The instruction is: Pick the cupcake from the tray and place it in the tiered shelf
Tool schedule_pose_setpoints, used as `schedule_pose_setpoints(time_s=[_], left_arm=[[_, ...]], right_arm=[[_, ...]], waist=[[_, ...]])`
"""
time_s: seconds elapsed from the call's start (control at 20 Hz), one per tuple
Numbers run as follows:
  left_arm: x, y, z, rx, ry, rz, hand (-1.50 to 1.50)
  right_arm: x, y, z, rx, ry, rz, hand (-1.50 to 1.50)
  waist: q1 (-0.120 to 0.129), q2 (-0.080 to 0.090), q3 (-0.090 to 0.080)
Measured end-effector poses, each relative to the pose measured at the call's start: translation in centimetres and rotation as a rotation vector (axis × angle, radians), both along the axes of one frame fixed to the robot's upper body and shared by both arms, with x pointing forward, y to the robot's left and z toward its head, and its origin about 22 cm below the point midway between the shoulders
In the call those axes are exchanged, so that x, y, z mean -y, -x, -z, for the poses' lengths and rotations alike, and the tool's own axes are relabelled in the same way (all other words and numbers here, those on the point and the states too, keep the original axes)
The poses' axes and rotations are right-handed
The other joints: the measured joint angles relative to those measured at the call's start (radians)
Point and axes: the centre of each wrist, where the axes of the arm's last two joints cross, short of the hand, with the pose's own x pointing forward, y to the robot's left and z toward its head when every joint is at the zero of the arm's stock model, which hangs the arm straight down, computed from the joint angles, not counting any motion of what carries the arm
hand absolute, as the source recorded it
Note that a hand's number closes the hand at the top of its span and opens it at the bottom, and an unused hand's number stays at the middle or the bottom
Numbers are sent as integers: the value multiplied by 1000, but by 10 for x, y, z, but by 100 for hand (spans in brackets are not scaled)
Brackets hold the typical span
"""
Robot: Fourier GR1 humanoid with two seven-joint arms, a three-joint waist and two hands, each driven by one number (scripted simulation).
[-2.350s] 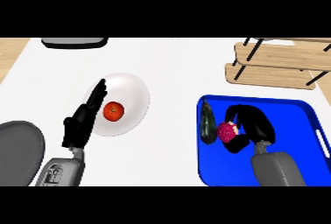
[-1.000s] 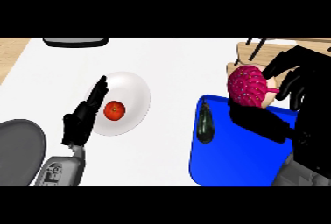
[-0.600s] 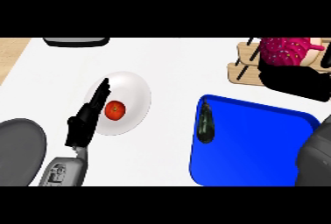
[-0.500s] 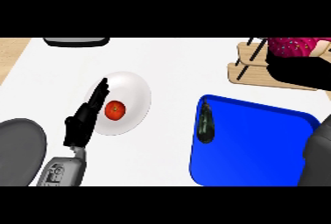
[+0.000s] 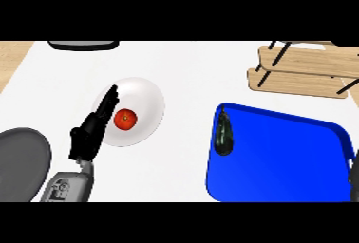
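Note:
The blue tray point(image 5: 280, 156) lies at the right with no cupcake on it. The wooden tiered shelf point(image 5: 301, 71) stands at the back right; its two boards show bare. No cupcake shows anywhere in the view. A black sliver of my right hand point(image 5: 345, 43) shows at the top right edge, above the shelf, and its grey arm point(image 5: 354, 166) crosses the right edge. My left hand point(image 5: 91, 133) rests open at the left, fingers straight, beside a white plate.
The white plate point(image 5: 144, 102) holds a red tomato point(image 5: 125, 119). A dark elongated object point(image 5: 223, 135) lies on the tray's left rim. A grey round dish point(image 5: 21, 161) sits at the lower left, a dark object point(image 5: 82, 45) at the back edge.
My right hand lifted the pink cupcake off the tray and carried it up to the shelf; hand and cupcake have since passed almost out of view at the top right. The left hand stayed still.

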Motion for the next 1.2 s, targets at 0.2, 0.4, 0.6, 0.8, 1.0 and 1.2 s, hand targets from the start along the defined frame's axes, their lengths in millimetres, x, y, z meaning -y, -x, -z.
schedule_pose_setpoints(time_s=[0.2, 0.4, 0.6, 0.8, 1.0, 1.2], left_arm=[[-2, -2, -3, 5, -3, -2, 0], [-2, -4, 1, 4, -5, -5, 0], [-1, -11, -4, 8, -7, -6, 0], [-6, -4, -2, 10, -10, 0, 0], [-1, -2, -1, 4, -7, 7, 0], [-1, -2, -1, 6, -9, 7, 0]], right_arm=[[10, -11, 2, 0, 69, 31, 150], [24, -31, 3, 8, 100, 48, 150], [36, -54, 16, 11, 169, 71, 150], [41, -75, 36, 31, 219, 48, 150], [51, -88, 45, 86, 151, 48, 150], [69, -94, 53, 177, 23, -8, 150]], waist=[[0, 0, 0], [1, 1, 0], [3, 3, 0], [9, 4, 0], [9, 4, 1], [9, 5, 1]])
